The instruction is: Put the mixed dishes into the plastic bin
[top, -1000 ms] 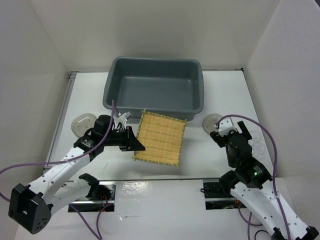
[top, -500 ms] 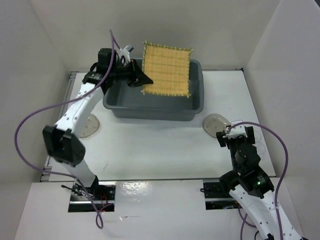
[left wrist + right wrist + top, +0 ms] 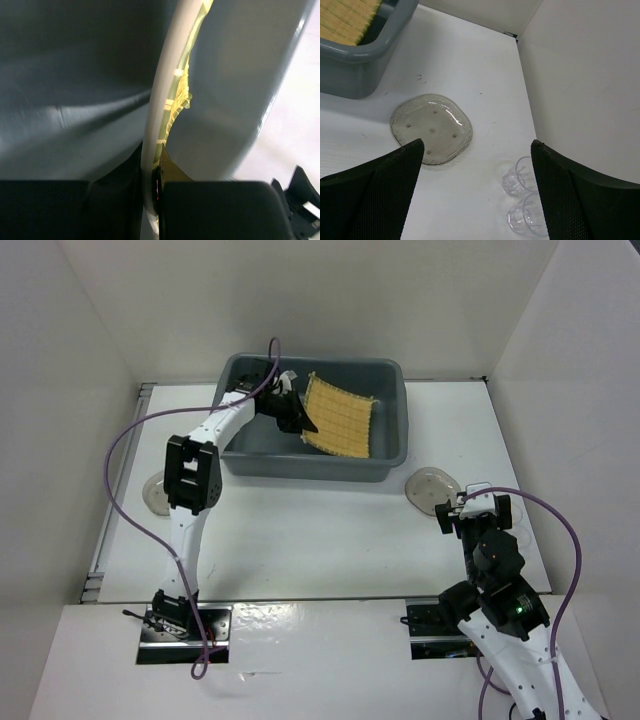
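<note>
The yellow woven mat hangs tilted inside the dark grey plastic bin, its lower edge near the floor. My left gripper reaches over the bin's left side and is shut on the mat's left edge. The left wrist view shows the mat edge-on, pinched at my left gripper. One clear saucer and two tiny clear cups rest on the table under my right gripper, which is open and holds nothing. A second saucer lies at the left, partly behind the left arm.
The right saucer lies just off the bin's front right corner, with my right gripper beside it. White enclosure walls stand close on both sides and behind the bin. The left arm's purple cable loops over the left of the table.
My left arm lifted the mat off the table, swung it high above the bin, then lowered it inside. The right arm drew back slightly and stayed open.
</note>
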You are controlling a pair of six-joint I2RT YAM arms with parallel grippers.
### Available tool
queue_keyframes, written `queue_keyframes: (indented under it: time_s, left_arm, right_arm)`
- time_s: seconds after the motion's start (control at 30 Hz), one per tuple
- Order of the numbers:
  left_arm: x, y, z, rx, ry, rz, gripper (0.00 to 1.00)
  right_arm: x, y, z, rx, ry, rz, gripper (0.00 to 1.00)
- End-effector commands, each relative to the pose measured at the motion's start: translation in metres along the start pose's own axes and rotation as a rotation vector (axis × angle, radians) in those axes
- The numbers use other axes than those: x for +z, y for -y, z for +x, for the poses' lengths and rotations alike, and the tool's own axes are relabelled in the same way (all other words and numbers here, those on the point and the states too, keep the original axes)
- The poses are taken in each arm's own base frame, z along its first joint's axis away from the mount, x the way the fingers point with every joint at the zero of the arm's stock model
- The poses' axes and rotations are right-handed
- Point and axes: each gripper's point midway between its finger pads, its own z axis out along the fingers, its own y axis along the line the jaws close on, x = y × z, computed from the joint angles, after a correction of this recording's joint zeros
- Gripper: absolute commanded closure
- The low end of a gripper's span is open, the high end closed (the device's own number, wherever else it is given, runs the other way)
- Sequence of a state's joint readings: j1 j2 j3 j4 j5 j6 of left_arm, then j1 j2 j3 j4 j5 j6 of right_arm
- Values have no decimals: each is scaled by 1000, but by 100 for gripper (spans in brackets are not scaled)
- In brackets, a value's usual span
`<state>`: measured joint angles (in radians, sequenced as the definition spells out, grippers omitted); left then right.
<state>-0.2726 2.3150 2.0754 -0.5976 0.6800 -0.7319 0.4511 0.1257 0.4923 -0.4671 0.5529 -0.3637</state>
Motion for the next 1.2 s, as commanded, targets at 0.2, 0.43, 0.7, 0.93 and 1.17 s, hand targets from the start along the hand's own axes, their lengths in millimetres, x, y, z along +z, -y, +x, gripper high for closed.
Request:
queue_keyframes:
  time_s: [0.2,0.43,0.7,0.93,1.17]
  left_arm:
    - [18,8,-16,62,-1,76,87]
    - [42,-26,3,11,-39,39,56]
    - [34,-45,1,8,-10,-107,7]
    - [-16,-26,-22,102,109,-274,0]
    - [-88,55,-16,255,216,-279,0]
  right_arm:
    - [-1,5,-12,55,47,21,9]
    - [-2,8,-15,65,59,35,9]
    - [4,10,-8,84,14,68,5]
    - [13,7,8,43,-82,83,2]
    - [23,5,-4,-102,-215,11,2]
